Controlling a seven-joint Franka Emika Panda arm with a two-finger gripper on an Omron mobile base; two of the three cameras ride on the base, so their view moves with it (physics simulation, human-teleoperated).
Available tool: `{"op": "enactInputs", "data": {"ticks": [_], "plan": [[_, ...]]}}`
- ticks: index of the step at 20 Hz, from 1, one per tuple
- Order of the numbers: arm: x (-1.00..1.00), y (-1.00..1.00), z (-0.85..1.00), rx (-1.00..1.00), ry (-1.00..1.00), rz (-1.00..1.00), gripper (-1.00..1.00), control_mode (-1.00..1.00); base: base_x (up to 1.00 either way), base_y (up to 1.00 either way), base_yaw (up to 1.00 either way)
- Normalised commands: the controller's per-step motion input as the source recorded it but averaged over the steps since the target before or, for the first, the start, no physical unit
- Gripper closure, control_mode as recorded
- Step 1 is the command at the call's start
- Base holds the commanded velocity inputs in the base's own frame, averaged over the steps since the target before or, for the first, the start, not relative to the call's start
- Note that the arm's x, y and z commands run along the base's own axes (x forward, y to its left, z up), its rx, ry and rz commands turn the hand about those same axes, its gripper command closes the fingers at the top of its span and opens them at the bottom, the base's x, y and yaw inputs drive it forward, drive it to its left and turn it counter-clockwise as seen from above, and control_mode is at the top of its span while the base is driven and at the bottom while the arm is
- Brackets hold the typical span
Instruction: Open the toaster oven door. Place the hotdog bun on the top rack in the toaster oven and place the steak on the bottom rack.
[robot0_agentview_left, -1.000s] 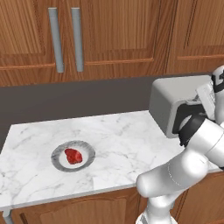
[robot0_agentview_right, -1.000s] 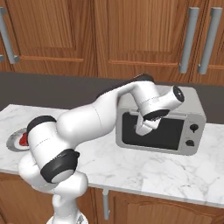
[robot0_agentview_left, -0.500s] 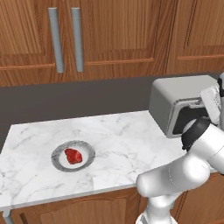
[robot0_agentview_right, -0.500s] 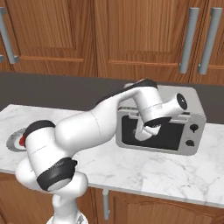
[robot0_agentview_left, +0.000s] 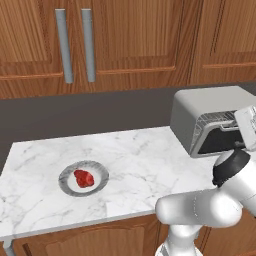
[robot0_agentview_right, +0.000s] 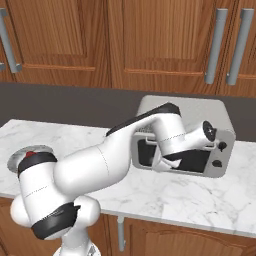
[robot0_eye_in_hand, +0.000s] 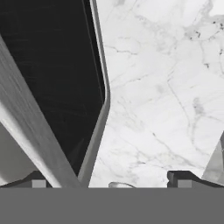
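Toaster oven door (robot0_agentview_right: 172, 159) is a stiff, hinged glass panel, partly open now; I judge it swings down easily if pulled by its top bar, not by the glass. The gripper (robot0_agentview_right: 165, 162) is spread wide at this door and grasps nothing. Toaster oven (robot0_agentview_left: 210, 117) stands at the right end of the counter (robot0_agentview_left: 135, 155). Far toward the left end, the steak (robot0_agentview_left: 83, 178) lies on a plate (robot0_agentview_left: 100, 172); it looks soft, slippery.

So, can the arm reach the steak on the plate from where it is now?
Probably yes: the steak lies uncovered on its plate, with bare counter between it and the toaster oven, where the hand works.
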Motion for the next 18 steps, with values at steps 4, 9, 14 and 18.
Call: {"op": "enactInputs", "data": {"ticks": [4,9,14,18], "plan": [[-0.45,-0.04,-0.05,0.03,0.0,0.0,-1.0,-1.0,0.0,0.0,0.0],[-0.46,-0.07,0.13,0.01,0.0,0.0,-1.0,-1.0,0.0,0.0,0.0],[-0.47,-0.03,0.23,0.02,0.02,0.0,-1.0,-1.0,0.0,0.0,0.0],[-0.22,0.0,0.33,0.01,0.0,0.06,-1.0,-1.0,0.0,0.0,0.0]]}}
